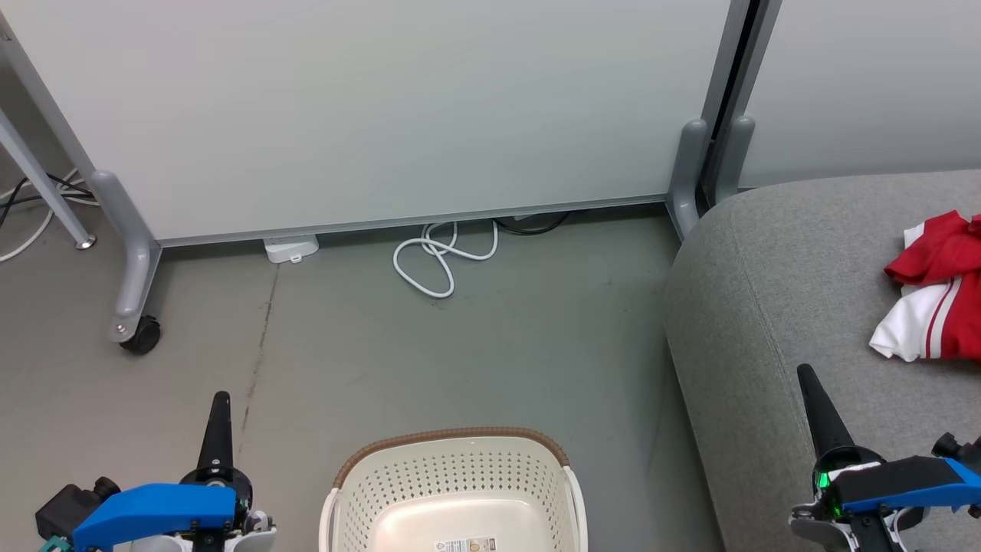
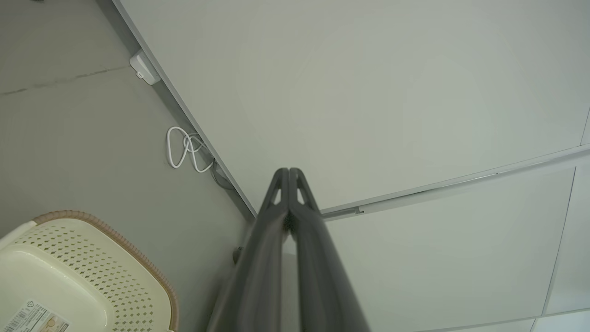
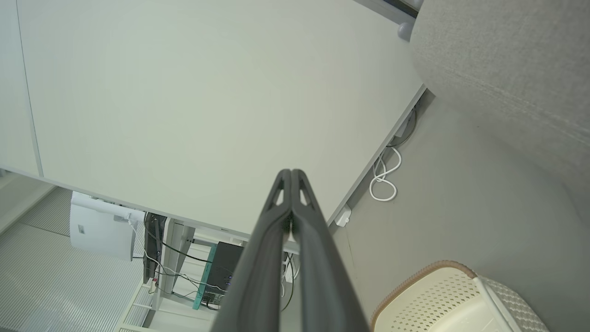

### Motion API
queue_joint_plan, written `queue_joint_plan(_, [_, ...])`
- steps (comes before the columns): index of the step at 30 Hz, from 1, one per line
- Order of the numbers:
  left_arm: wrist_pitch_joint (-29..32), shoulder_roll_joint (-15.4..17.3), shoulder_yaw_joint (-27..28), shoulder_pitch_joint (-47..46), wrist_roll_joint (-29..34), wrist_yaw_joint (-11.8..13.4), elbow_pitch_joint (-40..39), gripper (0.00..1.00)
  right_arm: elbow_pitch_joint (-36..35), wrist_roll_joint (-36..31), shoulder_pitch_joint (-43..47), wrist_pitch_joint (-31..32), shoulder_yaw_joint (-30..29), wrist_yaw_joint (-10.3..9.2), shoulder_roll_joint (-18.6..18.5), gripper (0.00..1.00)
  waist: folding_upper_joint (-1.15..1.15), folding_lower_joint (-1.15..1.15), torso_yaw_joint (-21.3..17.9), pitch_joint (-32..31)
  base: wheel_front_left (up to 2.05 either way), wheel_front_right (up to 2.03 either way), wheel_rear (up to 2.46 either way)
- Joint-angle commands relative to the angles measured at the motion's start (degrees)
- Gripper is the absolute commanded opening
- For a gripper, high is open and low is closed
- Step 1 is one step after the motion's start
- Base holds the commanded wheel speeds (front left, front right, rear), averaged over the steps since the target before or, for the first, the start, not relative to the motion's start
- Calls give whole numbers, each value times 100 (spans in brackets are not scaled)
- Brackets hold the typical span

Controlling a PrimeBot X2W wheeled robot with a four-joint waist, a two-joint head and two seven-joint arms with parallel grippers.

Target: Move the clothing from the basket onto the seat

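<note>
The cream-white basket (image 1: 457,491) with a brown rim stands on the floor at the bottom centre, and the part of its inside that I can see holds no garment. It also appears as the basket (image 2: 78,272) and the basket (image 3: 442,299) in the wrist views. The red and white clothing (image 1: 936,287) lies crumpled on the grey seat (image 1: 782,307) at the right edge. My left gripper (image 1: 221,406) is shut and empty, left of the basket. My right gripper (image 1: 808,379) is shut and empty, above the seat's front, left of the clothing.
A white partition panel (image 1: 368,107) on grey wheeled feet (image 1: 132,307) closes off the back. A coiled white cable (image 1: 437,261) and a white power box (image 1: 291,248) lie at its base. Bare grey floor (image 1: 475,353) stretches between the partition, basket and seat.
</note>
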Motion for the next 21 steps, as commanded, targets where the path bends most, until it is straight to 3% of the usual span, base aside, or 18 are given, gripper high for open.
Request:
queue_joint_plan(1, [40, 9, 39, -145, -109, -33, -59, 0, -25, 130, -127, 22, -18, 2, -1, 0, 0, 0, -3, -1, 0, 0, 0])
queue_joint_plan(21, [297, -4, 152, -254, -1017, -70, -114, 0, 26, 1128, -193, 152, -70, 2, 1, 0, 0, 0, -53, -17, 0, 0, 0])
